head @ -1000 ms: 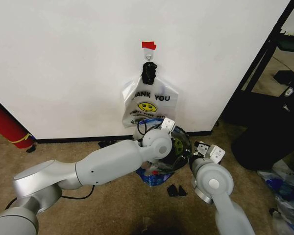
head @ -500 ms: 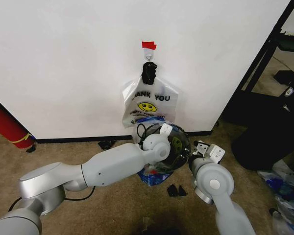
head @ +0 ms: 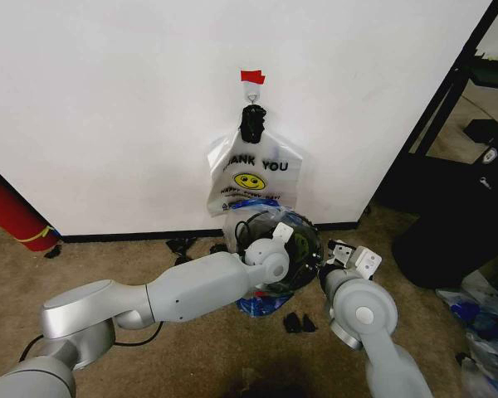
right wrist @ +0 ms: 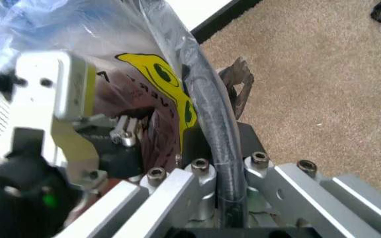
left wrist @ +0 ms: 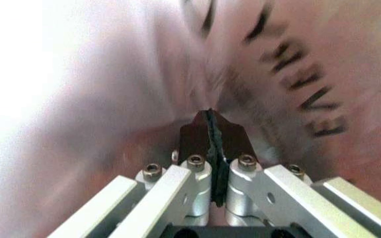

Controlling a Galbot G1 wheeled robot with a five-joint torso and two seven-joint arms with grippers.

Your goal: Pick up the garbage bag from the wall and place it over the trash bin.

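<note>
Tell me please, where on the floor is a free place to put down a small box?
Bare carpet lies between the red roll and the left arm, below the baseboard. Crowded: around the trash bin, where the left gripper and right gripper work; dark scraps lie before it, plastic bags at far right.

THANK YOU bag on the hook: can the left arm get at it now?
Probably not yet: left gripper is shut on the garbage bag at the trash bin below, right gripper on its rim. The way up looks free.
</note>
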